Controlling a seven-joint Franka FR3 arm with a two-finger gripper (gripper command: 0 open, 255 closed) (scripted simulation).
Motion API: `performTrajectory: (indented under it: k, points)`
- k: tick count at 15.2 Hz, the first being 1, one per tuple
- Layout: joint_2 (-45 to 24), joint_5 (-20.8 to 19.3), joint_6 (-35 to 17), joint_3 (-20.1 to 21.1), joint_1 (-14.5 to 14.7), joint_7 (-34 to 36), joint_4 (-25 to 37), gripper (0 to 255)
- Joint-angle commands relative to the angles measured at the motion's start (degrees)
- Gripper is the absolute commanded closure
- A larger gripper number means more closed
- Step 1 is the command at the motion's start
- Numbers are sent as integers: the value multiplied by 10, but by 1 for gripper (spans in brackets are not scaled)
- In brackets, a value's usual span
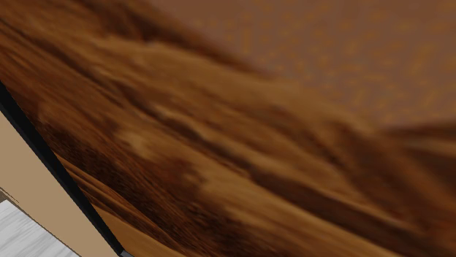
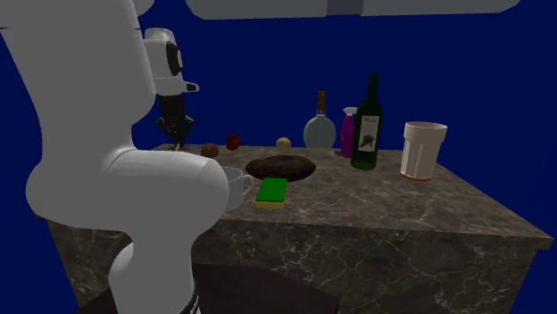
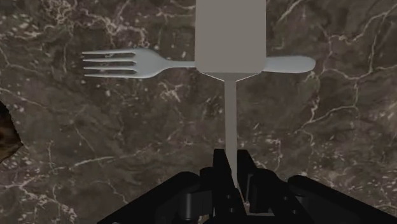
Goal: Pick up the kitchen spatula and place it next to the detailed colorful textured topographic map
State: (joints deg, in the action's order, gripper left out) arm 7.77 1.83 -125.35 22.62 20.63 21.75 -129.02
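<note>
The gripper [image 3: 232,175] is clamped on the end of the spatula [image 3: 229,35] handle, so the blade hangs free above a fork [image 3: 121,63] lying on the counter [image 3: 95,140]. Farther along, mid-counter, sits the brown map [image 2: 281,166], likely the spot to set it beside.

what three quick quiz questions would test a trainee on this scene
1. True or false: the hand clasps the spatula by its handle.
2. Which utensil lies on the counter, partly behind the spatula's blade? A spoon, B fork, C knife.
3. What colour is the sponge near the counter's front edge?
Key: 1 true; 2 B; 3 green.
</note>
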Motion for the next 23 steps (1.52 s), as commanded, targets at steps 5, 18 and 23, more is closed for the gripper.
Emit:
performTrajectory:
  k: [5, 18, 23]
  points:
    - [-79, -42, 17, 47, 30, 102, 87, 255]
    - [-256, -150, 68, 82, 126, 267, 281, 255]
    - [-271, -162, 35, 77, 129, 275, 261, 255]
